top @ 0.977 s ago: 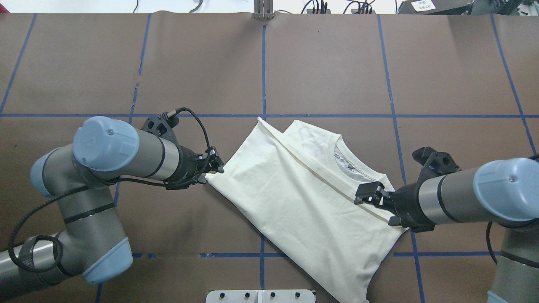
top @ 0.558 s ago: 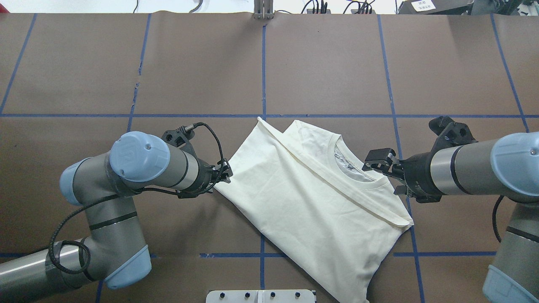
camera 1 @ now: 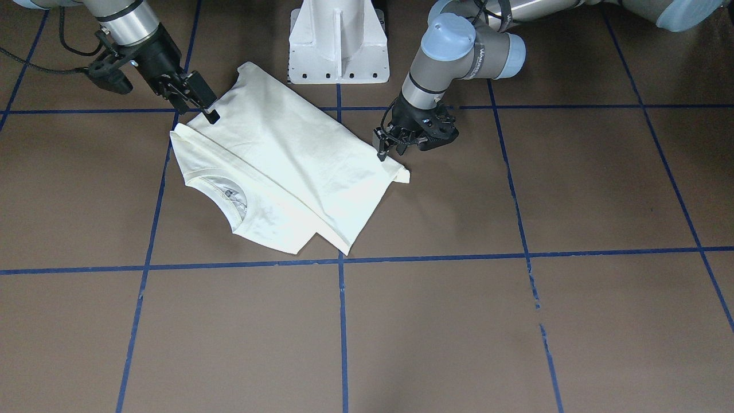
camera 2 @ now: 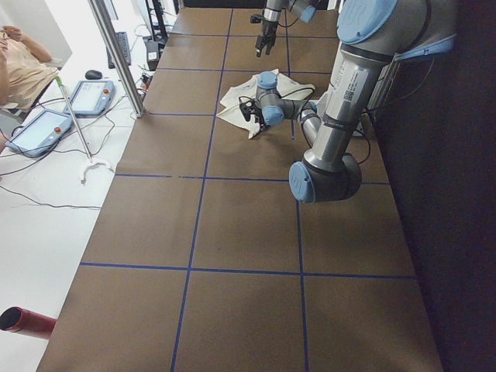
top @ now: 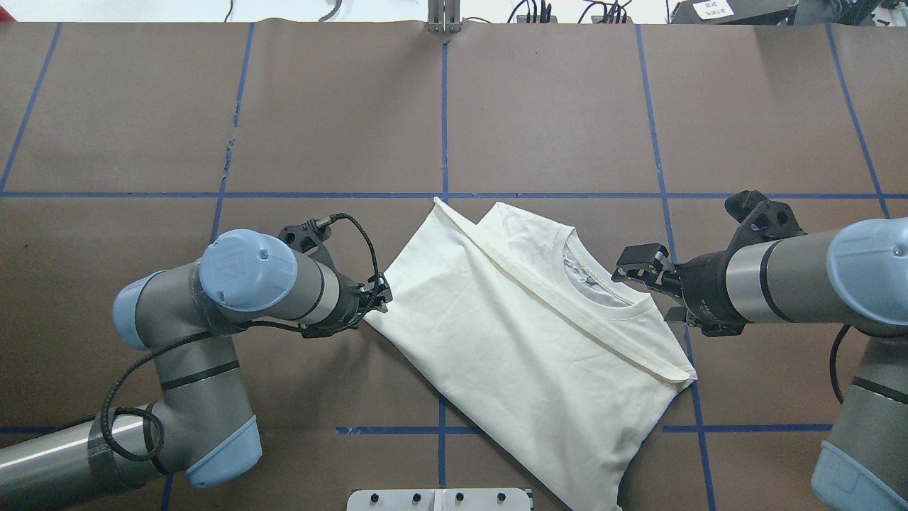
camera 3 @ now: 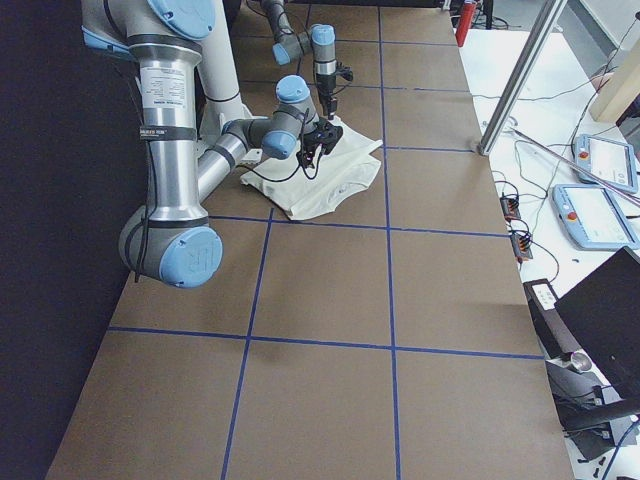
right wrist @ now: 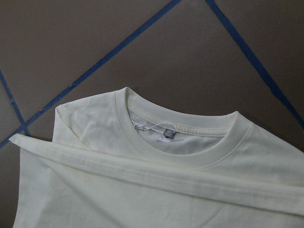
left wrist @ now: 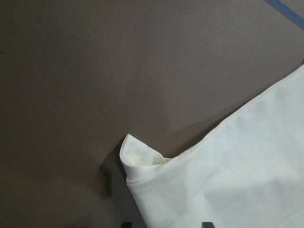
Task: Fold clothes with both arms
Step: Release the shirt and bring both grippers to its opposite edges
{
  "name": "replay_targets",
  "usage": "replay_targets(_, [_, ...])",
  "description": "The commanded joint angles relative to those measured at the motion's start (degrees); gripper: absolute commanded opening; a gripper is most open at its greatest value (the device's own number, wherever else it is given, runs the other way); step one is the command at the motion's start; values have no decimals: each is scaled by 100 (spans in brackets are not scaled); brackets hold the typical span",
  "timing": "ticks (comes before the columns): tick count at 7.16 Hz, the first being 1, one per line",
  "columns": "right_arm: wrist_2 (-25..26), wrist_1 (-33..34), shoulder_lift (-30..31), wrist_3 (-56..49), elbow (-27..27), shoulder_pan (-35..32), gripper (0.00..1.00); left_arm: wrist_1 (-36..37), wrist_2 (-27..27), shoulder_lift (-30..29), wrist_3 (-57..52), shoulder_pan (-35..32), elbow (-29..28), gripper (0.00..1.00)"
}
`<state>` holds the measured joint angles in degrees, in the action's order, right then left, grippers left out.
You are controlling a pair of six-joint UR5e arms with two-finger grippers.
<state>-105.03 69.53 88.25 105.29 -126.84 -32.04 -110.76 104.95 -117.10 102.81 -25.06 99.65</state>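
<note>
The cream shirt [top: 525, 341] lies folded and flat on the brown table, one long edge laid over its body just below the ribbed collar [right wrist: 190, 156]. My left gripper [top: 376, 298] hovers at the shirt's left corner [left wrist: 142, 161]; its two tips show spread apart at the bottom of the left wrist view, so it is open and holds nothing. My right gripper [top: 638, 287] hangs open above the table just right of the collar, clear of the cloth. In the front-facing view the shirt [camera 1: 287, 166] lies between the right gripper [camera 1: 200, 109] and the left gripper [camera 1: 390, 146].
The white pedestal base [camera 1: 338, 46] stands just behind the shirt on the robot's side. Blue tape lines [top: 443, 106] grid the table. Beyond the table's far edge are a metal post [camera 2: 116, 54], tablets [camera 2: 89, 97] and a seated person [camera 2: 19, 66].
My right gripper has left the shirt's folded edge and moved up and away to beside the collar; the fold now lies flat. My left arm shifted slightly toward the shirt's corner.
</note>
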Motion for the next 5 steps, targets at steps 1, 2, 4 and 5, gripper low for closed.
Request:
replay_targets(1, [0, 0, 8, 0, 2, 4, 100, -16, -1, -41, -7, 1, -155, 58])
replay_targets(2, [0, 0, 0, 9, 19, 4, 100, -34, -114, -50, -7, 1, -243, 56])
replay_targets(4, [0, 0, 0, 9, 37, 13, 100, -34, -159, -68, -42, 1, -341, 0])
replay_targets(5, [9, 0, -35, 9, 46, 13, 100, 10, -420, -85, -121, -16, -254, 0])
